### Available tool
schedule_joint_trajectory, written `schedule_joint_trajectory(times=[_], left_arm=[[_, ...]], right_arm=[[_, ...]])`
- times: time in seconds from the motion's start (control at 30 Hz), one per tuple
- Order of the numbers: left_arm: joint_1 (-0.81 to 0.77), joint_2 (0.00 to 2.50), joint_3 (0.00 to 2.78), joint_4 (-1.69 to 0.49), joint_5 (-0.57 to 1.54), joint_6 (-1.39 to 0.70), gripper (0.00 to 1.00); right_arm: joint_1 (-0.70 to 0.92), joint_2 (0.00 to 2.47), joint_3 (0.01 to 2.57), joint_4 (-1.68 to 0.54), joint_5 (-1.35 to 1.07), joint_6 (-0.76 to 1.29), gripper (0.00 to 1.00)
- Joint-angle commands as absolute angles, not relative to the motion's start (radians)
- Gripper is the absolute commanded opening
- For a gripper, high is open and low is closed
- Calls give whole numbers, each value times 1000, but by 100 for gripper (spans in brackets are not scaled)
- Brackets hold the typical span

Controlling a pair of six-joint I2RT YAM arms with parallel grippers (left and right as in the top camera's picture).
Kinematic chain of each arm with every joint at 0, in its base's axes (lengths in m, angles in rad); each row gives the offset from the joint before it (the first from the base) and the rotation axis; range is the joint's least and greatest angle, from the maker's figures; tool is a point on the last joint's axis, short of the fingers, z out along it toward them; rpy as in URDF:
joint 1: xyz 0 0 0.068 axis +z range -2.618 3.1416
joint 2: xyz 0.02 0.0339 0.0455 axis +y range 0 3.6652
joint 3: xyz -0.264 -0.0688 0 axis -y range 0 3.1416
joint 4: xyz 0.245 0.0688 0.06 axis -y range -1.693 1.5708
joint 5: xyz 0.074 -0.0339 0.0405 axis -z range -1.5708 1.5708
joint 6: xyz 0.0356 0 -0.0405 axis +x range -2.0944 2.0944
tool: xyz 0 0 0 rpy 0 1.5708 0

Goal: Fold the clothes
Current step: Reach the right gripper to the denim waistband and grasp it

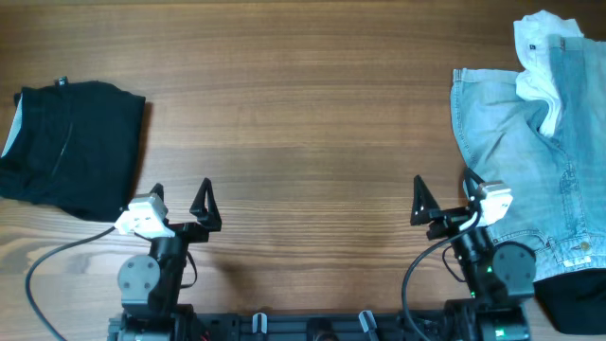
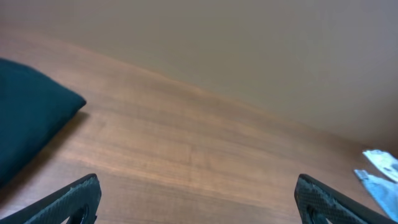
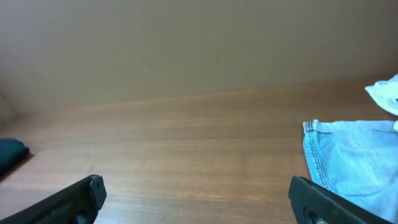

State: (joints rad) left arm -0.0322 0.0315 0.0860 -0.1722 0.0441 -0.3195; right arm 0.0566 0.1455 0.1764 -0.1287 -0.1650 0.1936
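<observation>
A folded black garment (image 1: pixel 71 147) lies at the table's left; it also shows in the left wrist view (image 2: pixel 28 121). A light blue denim garment (image 1: pixel 535 161) lies spread at the right, with a white garment (image 1: pixel 544 62) on its top edge; the denim shows in the right wrist view (image 3: pixel 351 158). My left gripper (image 1: pixel 180 194) is open and empty near the front edge, just right of the black garment. My right gripper (image 1: pixel 442 194) is open and empty, its right finger at the denim's left edge.
A dark cloth (image 1: pixel 578 298) lies at the front right corner, partly under the denim. Bare wooden table (image 1: pixel 303 123) stretches between the two garments. Cables curve from both grippers toward the front edge.
</observation>
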Motion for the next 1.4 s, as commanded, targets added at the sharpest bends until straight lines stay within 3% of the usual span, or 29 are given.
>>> schedule_joint_trajectory(times=[0.0, 0.1, 0.23, 0.4, 0.5, 0.8, 0.83, 0.87, 0.9, 0.97, 1.0, 1.17, 1.27, 1.37], left_arm=[[-26, 124, 237, -258, 78, -318, 100], [-26, 289, 361, -321, 78, -318, 100], [-26, 535, 535, -447, 78, -318, 100], [-26, 746, 690, -566, 78, -318, 100], [-26, 797, 692, -571, 79, -319, 100], [-26, 831, 692, -571, 79, -320, 100], [-26, 831, 692, -571, 79, -323, 100], [-26, 831, 692, -572, 79, -323, 100], [-26, 831, 692, -573, 79, -323, 100], [-26, 831, 692, -573, 79, -323, 100], [-26, 831, 692, -573, 79, -323, 100], [-26, 831, 692, -573, 79, -323, 100], [-26, 831, 692, -573, 79, -323, 100], [-26, 831, 692, -573, 79, -323, 100]], right_arm=[[59, 284, 342, -219, -96, 208, 100], [59, 488, 524, -360, -97, 203, 100], [58, 782, 748, -575, -74, 44, 100], [58, 995, 845, -614, -41, 1, 100], [58, 1127, 843, -648, 268, 137, 97], [56, 1716, 843, -610, 524, 274, 93], [52, 1752, 843, -609, 524, 275, 86], [44, 1781, 843, -612, 524, 294, 73], [34, 1795, 843, -615, 524, 304, 58], [9, 1790, 843, -629, 524, 347, 15], [-1, 1781, 844, -633, 521, 352, 7], [-15, 1632, 883, -660, 477, 326, 4], [-14, 1451, 1012, -685, 193, 141, 4], [-8, 1302, 1121, -704, -128, 91, 4]])
